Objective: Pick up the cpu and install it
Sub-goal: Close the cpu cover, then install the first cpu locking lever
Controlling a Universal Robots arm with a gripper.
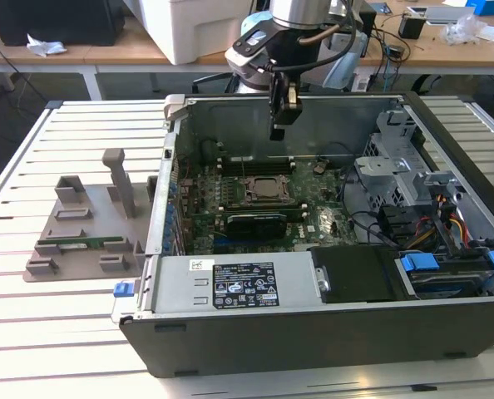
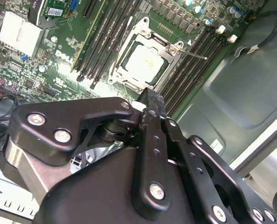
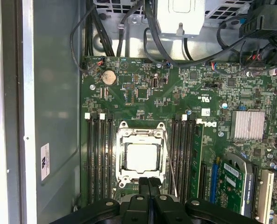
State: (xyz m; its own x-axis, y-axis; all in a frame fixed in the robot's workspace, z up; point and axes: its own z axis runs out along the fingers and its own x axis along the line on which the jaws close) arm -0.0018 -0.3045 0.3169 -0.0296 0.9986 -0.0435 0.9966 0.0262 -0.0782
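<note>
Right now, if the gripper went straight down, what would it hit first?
The gripper would probably meet the socket frame around the cpu; depth is unclear.

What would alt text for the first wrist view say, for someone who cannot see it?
The cpu sits in its socket on a green motherboard, with memory slots on either side. The gripper, shut and empty, shows beside the socket.

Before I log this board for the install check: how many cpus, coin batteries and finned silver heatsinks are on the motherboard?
cpu: 1
coin battery: 1
finned silver heatsink: 1
Total: 3
</note>
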